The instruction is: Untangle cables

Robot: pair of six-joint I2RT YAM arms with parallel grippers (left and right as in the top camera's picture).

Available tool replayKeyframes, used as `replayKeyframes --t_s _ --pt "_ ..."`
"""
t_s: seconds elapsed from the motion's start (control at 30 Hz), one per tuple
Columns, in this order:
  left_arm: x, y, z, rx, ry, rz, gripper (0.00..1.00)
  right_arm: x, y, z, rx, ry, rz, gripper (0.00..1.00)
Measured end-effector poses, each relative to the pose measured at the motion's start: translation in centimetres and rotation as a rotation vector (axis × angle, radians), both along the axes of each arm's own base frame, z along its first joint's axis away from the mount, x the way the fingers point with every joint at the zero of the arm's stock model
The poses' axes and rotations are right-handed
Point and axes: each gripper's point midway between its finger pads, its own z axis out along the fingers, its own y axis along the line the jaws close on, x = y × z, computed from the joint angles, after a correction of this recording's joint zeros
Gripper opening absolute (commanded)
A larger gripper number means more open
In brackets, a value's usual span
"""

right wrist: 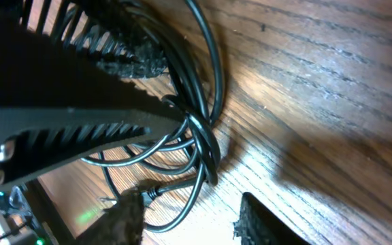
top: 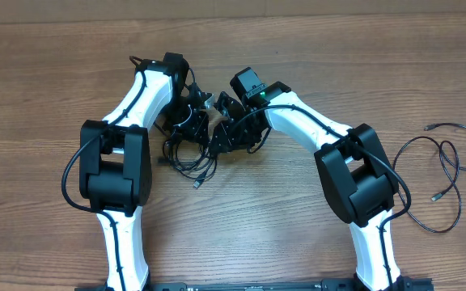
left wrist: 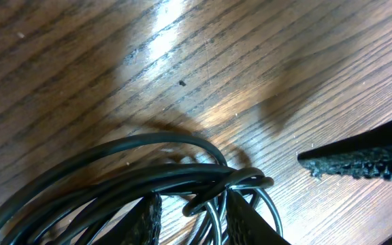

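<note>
Overhead, we see the cables (top: 189, 153) as a knot of thin, glossy black cords heaped near the middle of the wooden table (top: 298, 242), lying between the two wrists and partly hidden beneath them. Several loops spill toward the near edge, and one strand ends in a small plug (top: 196, 184) that rests on the wood just clear of the heap. Well apart from this knot, at the right side of the table, a separate loose cable (top: 451, 166) lies in open curves with a small connector at each end. The left gripper (top: 203, 118) reaches down into the top of the knot. In the left wrist view its two ribbed fingers (left wrist: 148, 218) stand either side of a bunch of parallel strands and small loops, and we read it as part open around the cables. The right wrist view agrees, with strands passing between those same dark fingertips. The right gripper (top: 226, 133) sits just beside the left one, over the right edge of the knot. From its own camera its textured pads (right wrist: 126, 219) are spread, with bare wood grain between them, so it is released and grasps nothing. One cord with a short strain-relief collar lies close to its left pad. A small green light (top: 257, 94) glows on the right wrist.
</note>
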Motion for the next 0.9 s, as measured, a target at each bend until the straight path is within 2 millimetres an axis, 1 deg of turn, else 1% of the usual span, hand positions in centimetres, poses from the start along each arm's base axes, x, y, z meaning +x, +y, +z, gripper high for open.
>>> replayKeyframes --t_s 0.13,0.27,0.37,0.43,0.5,0.6,0.7,0.8,0.9 --pt "0.0 0.0 0.0 0.0 0.001 0.0 0.34 0.0 0.0 -0.2 0.004 -0.004 -0.001 0.43" --pt "-0.1 0.0 0.0 0.0 0.003 0.001 0.33 0.0 0.0 -1.2 0.009 -0.013 -0.001 0.42" --pt "-0.1 0.0 0.0 0.005 0.012 0.02 0.27 0.1 0.1 -1.8 0.016 -0.023 -0.002 0.36" --pt "-0.2 0.1 0.0 0.009 0.015 0.025 0.25 0.2 0.2 -1.8 0.025 -0.031 -0.002 0.32" --pt "-0.2 0.1 -0.1 0.014 0.016 0.029 0.25 0.4 0.3 -1.7 0.029 -0.039 -0.001 0.31" --pt "-0.2 0.2 -0.2 0.019 0.018 0.031 0.26 0.5 0.4 -1.7 0.034 -0.046 -0.001 0.33" --pt "-0.3 0.2 -0.2 0.019 0.021 0.031 0.26 0.4 0.6 -1.7 0.037 -0.045 0.005 0.33" --pt "-0.3 0.3 -0.2 0.02 0.021 0.03 0.25 0.3 0.6 -1.7 0.036 -0.042 0.005 0.26" --pt "-0.3 0.3 -0.3 0.021 0.018 0.031 0.25 0.3 0.7 -1.8 0.037 -0.043 0.007 0.24"
